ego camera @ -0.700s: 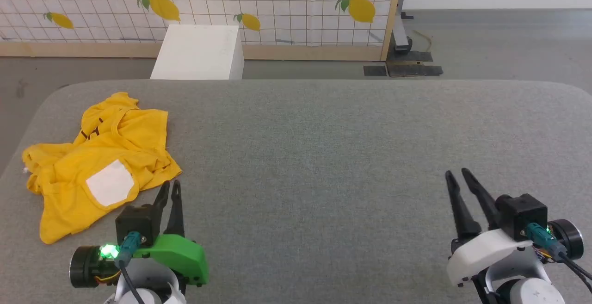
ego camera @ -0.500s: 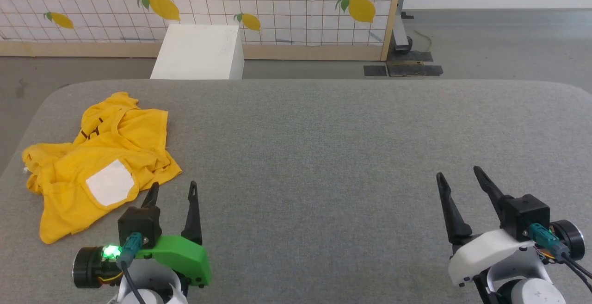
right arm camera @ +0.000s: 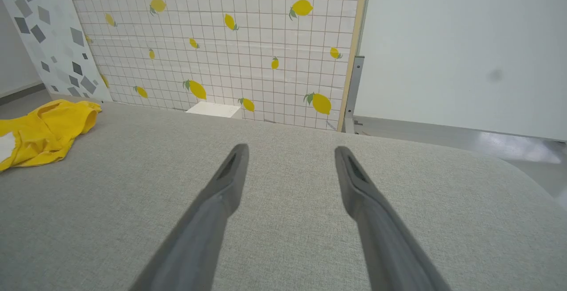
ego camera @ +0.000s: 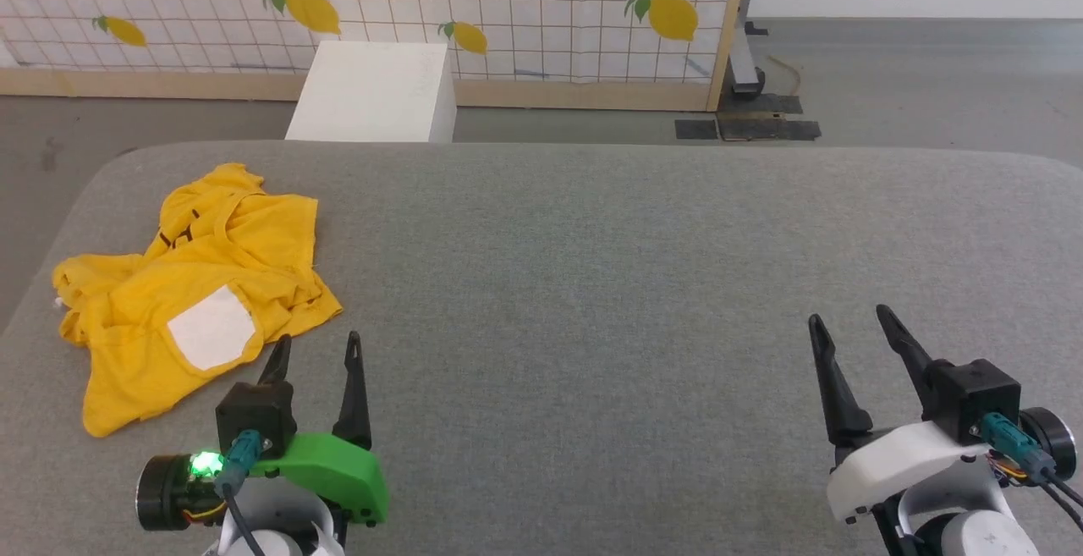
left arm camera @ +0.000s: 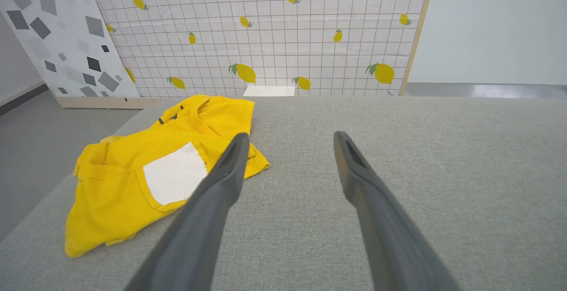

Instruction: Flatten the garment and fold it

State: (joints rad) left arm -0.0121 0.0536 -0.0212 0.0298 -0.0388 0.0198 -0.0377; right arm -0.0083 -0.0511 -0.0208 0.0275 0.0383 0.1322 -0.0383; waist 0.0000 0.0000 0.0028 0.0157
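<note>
The garment (ego camera: pixel 203 285), a bright yellow T-shirt, lies crumpled on the left part of the grey padded table (ego camera: pixel 592 243). A white patch faces up on it and short black marks show near its collar. My left gripper (ego camera: pixel 317 349) hovers open just to the right of the shirt's near corner, with nothing between its fingers. In the left wrist view the garment (left arm camera: pixel 133 180) spreads out beyond the left finger (left arm camera: pixel 221 180). My right gripper (ego camera: pixel 850 323) stands open over bare table at the lower right. The right wrist view catches the garment (right arm camera: pixel 40 133) at its far left edge.
A white box (ego camera: pixel 372 90) stands on the floor beyond the table's far edge. Behind it runs a tiled partition with lemon prints (ego camera: pixel 508 6). Grey floor (ego camera: pixel 914 74) shows at the back right. The table's left edge curves close to the shirt.
Both grippers went from partly open to fully open. The whole head view has shifted slightly, so the camera moved; the shirt lies as before.
</note>
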